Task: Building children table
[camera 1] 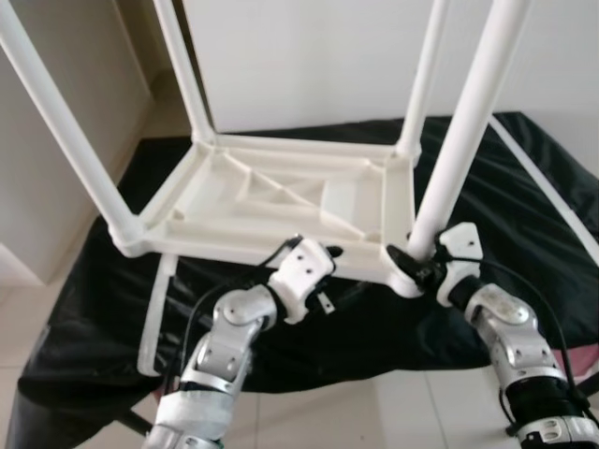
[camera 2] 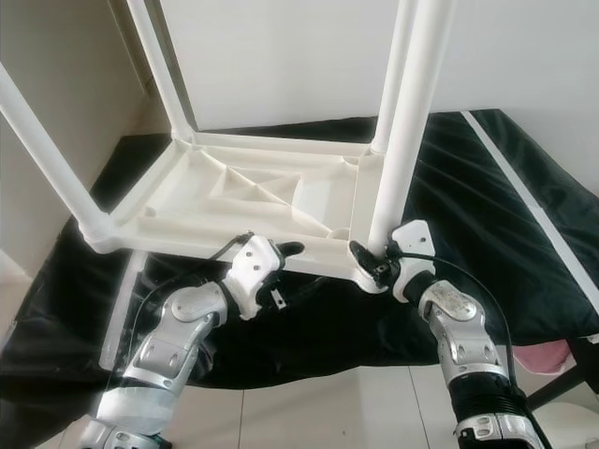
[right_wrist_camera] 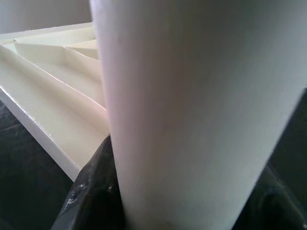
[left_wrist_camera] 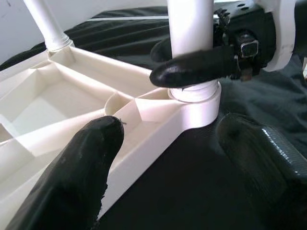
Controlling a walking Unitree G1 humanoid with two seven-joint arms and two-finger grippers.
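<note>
A white plastic table top (camera 1: pixel 281 192) lies upside down on a black cloth (camera 1: pixel 524 206), with its ribbed underside facing up. White tube legs stand in its corners: the near right leg (camera 1: pixel 463 140), the near left leg (camera 1: pixel 56 112) and two at the back. My right gripper (camera 1: pixel 412 262) is shut on the base of the near right leg, just above its socket (left_wrist_camera: pixel 194 103). My left gripper (left_wrist_camera: pixel 177 158) is open at the near rim of the table top. One finger (left_wrist_camera: pixel 91 167) hovers over the rim and the other is out over the cloth.
A flat white strip runs along the cloth from under the table's near left corner. A white strip (camera 1: pixel 543 187) runs across the cloth on the right. A pale wall stands behind, a cabinet side at the left, tiled floor in front.
</note>
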